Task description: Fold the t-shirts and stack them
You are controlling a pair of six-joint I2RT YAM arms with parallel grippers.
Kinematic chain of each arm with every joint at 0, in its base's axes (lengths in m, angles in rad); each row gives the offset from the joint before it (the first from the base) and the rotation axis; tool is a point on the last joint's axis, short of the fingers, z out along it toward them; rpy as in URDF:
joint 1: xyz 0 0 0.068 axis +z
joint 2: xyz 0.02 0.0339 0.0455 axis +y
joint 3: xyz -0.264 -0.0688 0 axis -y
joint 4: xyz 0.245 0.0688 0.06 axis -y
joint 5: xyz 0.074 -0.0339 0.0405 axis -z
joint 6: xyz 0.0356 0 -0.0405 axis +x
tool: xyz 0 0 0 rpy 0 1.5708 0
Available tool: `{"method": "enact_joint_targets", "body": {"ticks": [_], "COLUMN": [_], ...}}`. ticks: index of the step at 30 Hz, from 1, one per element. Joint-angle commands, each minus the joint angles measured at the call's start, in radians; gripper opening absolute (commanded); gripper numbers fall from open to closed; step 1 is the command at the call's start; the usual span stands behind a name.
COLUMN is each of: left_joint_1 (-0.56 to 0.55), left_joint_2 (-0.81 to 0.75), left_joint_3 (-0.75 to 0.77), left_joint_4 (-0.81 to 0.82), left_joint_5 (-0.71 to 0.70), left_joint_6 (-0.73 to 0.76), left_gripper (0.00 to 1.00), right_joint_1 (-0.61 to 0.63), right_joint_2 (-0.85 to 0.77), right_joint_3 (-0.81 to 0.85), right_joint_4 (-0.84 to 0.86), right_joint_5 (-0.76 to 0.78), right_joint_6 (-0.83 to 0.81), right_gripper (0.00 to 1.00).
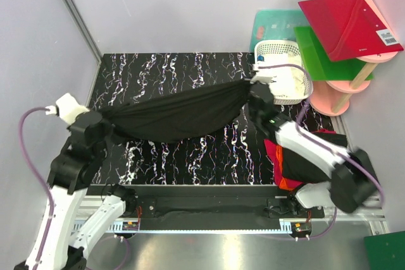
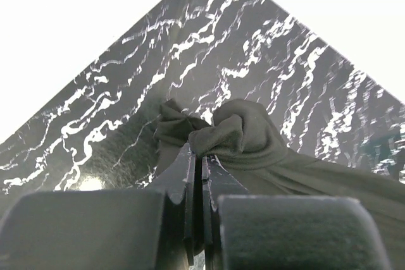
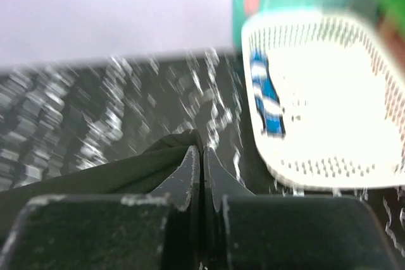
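**Left gripper point(image 1: 107, 119) and right gripper point(image 1: 252, 86): both closed on one black t-shirt point(image 1: 183, 115)**

1. Left gripper. Jaws pressed together with only a hairline gap. In the left wrist view a crumpled knot of black cloth bunches at and just beyond the fingertips point(image 2: 185, 172), and the rest of the cloth trails away to the right of that view. Position: over the left edge of the table point(image 1: 177, 67), about midway between its near and far edges.

2. Right gripper. Jaws likewise closed tight. In the right wrist view a thin fold of dark cloth runs in from the left and ends at the fingertips point(image 3: 188, 167). Position: near the far right corner of the table, just beside the basket point(image 1: 281, 52).

3. Black t-shirt. Held at both ends and strung between the two grippers in a long band. It runs diagonally from the left edge towards the far right corner and is widest where it sags at the middle. Whether the sagging middle touches the table cannot be told.

4. Pile of t-shirts point(image 1: 304, 159). Black on top, with red and orange cloth showing at its left and near sides. It lies at the near right corner of the table, under the right arm and well apart from both grippers.

5. Table. Black top with white marble veining.

6. Basket. White plastic lattice, at the far right corner; the right wrist view, blurred, shows something pale with blue stripes inside.

7. Red board point(image 1: 348, 23) and green board point(image 1: 323, 55). Flat, lying on a pink round stand point(image 1: 335, 96) at the far right corner of the table.
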Motion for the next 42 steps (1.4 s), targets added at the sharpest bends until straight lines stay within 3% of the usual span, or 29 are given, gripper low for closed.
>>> {"method": "enact_joint_targets", "body": {"ticks": [1,10,16,18,23,27,31,36,42], "left_joint_1": [0.007,0.007,0.008,0.008,0.008,0.010,0.063,0.094,0.096], "left_joint_2": [-0.134,-0.286,-0.244,-0.198,0.092,0.430,0.640,0.732,0.631], "left_joint_3": [0.039,0.152,0.293,0.313,0.349,0.431,0.545,0.631,0.734], "left_joint_4": [0.031,0.086,0.192,0.218,0.263,0.235,0.195,0.194,0.204], "left_joint_5": [-0.048,0.109,0.122,0.088,0.087,0.158,0.269,0.280,0.261], "left_joint_6": [0.088,0.263,0.387,0.412,0.420,0.380,0.333,0.312,0.357], "left_gripper": [0.00,0.00,0.00,0.00,0.00,0.00,0.00,0.00,0.00], "right_joint_1": [0.018,0.070,0.071,0.071,0.070,0.050,-0.017,-0.039,-0.039], "right_joint_2": [-0.293,-0.655,-0.702,-0.673,-0.398,-0.168,0.051,0.128,-0.005], "right_joint_3": [-0.090,-0.061,-0.022,-0.008,0.081,0.176,0.218,0.270,0.304], "right_joint_4": [0.102,-0.090,-0.081,-0.032,0.054,0.088,0.108,0.129,0.097], "right_joint_5": [-0.075,-0.204,-0.192,-0.129,0.009,0.049,0.026,0.009,-0.021], "right_joint_6": [-0.084,-0.136,-0.154,-0.168,-0.243,-0.265,-0.231,-0.217,-0.223], "right_gripper": [0.00,0.00,0.00,0.00,0.00,0.00,0.00,0.00,0.00]}}
